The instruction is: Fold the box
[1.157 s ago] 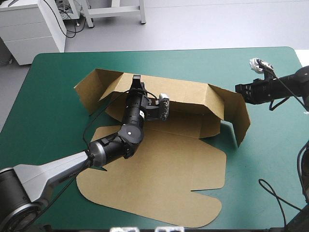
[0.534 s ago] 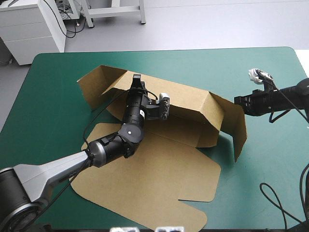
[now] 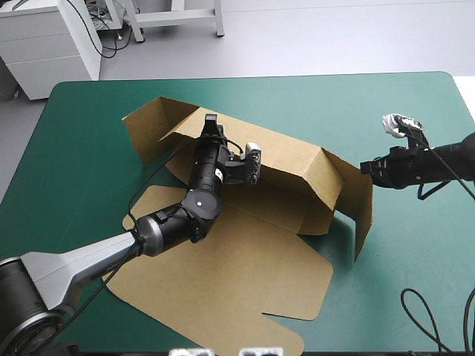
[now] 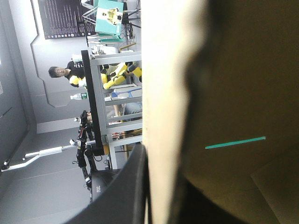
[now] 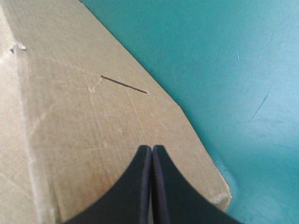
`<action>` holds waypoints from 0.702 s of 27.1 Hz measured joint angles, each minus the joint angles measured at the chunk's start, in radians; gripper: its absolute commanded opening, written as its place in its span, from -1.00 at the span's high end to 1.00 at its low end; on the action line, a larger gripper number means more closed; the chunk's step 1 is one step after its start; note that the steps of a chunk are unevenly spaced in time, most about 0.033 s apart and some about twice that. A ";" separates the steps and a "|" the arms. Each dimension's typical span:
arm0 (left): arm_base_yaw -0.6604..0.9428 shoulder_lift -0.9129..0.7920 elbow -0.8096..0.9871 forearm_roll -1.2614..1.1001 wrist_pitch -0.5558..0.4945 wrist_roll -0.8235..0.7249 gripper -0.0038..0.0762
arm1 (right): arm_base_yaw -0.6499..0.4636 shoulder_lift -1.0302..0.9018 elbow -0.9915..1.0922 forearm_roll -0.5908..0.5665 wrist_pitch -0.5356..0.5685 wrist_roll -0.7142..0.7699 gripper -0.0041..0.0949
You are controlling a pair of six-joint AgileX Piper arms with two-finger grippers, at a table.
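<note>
Pinches the rear wall [image 3: 282, 152] in the left hand [image 3: 210, 120], nearly closed on its top edge; sets the right hand [image 3: 369, 167], closed and empty, against the side flap [image 3: 362, 200]. Looks like wall-raising; next calls for swinging that flap inward. Finds the box [image 3: 274, 196] mid table [image 3: 356, 96], at 9 o'clock of the right hand, lid [image 3: 237, 282] flat toward 6.
</note>
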 measured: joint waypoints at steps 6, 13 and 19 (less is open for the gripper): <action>0.000 0.000 0.000 0.000 -0.008 0.000 0.92 | 0.000 -0.053 0.058 -0.010 -0.004 0.002 0.96; 0.000 0.000 0.000 0.000 -0.014 0.000 0.92 | 0.000 -0.152 0.141 0.016 -0.003 -0.025 0.96; 0.000 0.001 0.000 0.000 -0.008 -0.009 0.92 | 0.002 -0.194 0.211 0.078 0.010 -0.071 0.96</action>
